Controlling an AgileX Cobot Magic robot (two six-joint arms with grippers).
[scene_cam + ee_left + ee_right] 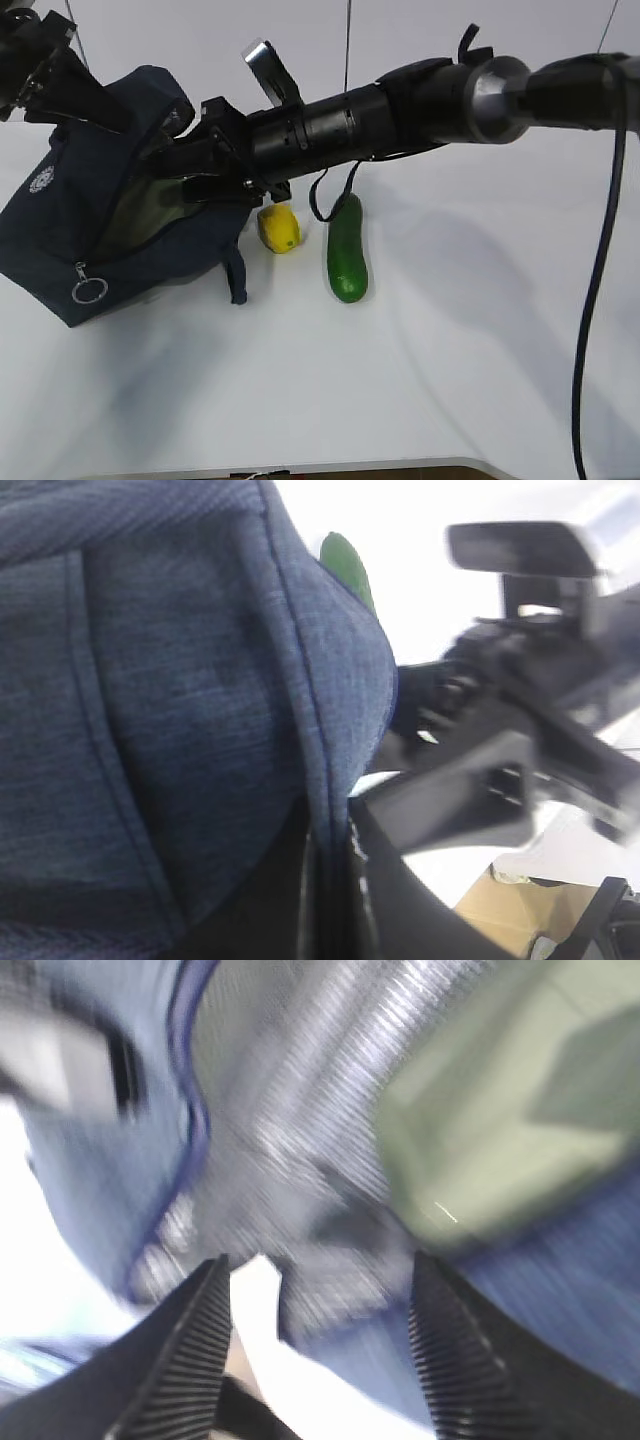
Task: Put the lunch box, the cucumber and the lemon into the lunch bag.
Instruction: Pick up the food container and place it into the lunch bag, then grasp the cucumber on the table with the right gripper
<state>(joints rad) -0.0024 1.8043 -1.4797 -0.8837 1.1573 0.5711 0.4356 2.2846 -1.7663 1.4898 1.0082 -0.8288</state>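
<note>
The navy lunch bag (60, 230) lies tipped on the white table at the left, its mouth facing right. My left gripper (95, 105) is shut on the bag's upper edge and holds it up; in the left wrist view the jaws (325, 880) pinch navy fabric. My right gripper (188, 170) is at the bag's mouth, open (318, 1260) and with nothing between its fingers. Ahead of it, against the silver lining (300, 1080), lies the pale green lid of the lunch box (490, 1130), blurred. The lemon (280, 228) and the cucumber (347, 252) lie on the table to the right of the bag.
The right arm (400, 105) stretches across the table above the lemon and cucumber. A metal ring pull (89, 291) hangs at the bag's front corner. A black cable (600, 290) hangs at the far right. The table's front edge (350, 468) runs along the bottom.
</note>
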